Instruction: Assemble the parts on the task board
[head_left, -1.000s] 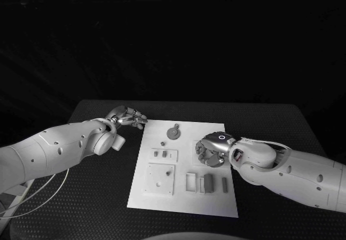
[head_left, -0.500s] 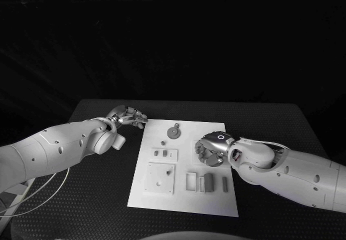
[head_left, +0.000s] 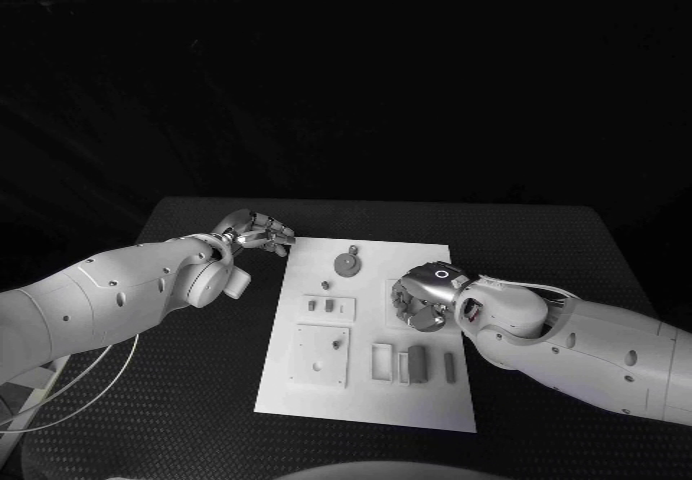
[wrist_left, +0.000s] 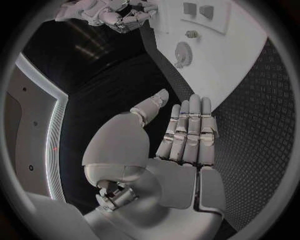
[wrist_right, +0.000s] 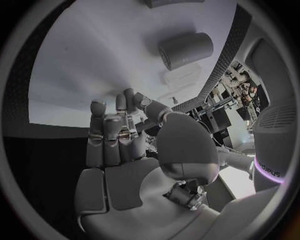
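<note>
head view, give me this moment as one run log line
left hand: open, off white task board far left corner | right hand: over board's right side, holding nothing visible | round grey geared part: lying untouched

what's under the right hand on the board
The right hand hovers over the board, right of the round part. Its wrist view shows bare white board and a cylinder part ahead of the fingers; whatever lies directly under the palm is covered.

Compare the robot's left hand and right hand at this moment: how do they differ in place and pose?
The left hand is over the black table, just off the task board's far left corner; the right hand is over the board's right side. The left hand's fingers lie straight and side by side; the right hand's fingers curl in somewhat. Both are silver, and neither holds a part.
</note>
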